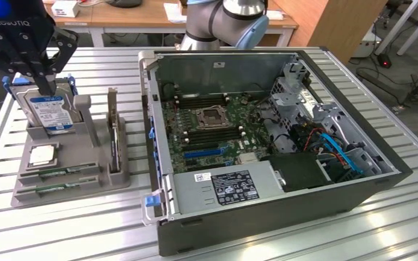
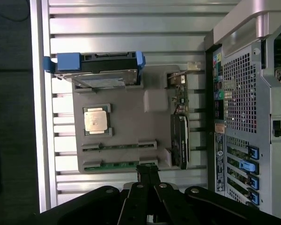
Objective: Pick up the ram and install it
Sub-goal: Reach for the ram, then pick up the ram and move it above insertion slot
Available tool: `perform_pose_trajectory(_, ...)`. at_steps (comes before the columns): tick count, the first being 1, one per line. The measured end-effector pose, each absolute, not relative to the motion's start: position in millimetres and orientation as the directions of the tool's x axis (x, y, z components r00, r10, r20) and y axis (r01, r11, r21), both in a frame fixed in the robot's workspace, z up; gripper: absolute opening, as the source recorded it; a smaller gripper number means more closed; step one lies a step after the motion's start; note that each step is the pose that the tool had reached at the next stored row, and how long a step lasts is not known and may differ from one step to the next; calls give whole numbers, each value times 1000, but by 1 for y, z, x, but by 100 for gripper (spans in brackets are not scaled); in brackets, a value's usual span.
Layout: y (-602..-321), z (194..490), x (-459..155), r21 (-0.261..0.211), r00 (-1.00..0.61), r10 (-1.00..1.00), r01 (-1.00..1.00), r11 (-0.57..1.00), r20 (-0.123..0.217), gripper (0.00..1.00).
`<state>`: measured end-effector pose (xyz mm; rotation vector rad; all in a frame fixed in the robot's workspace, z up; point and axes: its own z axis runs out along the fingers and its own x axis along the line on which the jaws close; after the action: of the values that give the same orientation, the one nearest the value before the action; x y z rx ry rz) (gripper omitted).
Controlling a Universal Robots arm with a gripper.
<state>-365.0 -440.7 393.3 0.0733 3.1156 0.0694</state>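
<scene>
Two green ram sticks lie flat in slots at the near end of a grey holder tray. One ram stick sits just behind the other. My gripper hangs above the tray with its dark fingers shut together and nothing between them. In the exterior view its tip overlaps the upright hard drive. In the wrist view the fingertips lie close to the end of the nearer stick.
The tray also carries a silver hard drive with a blue label, a CPU and an upright dark expansion card. An open computer case stands to the exterior view's right, its motherboard exposed. Everything rests on a slatted metal table.
</scene>
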Motion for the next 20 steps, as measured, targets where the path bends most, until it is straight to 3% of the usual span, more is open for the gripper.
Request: perform_pose_trajectory(20, -443, 393, -365, 45, -999, 30, 29, 999, -23, 9)
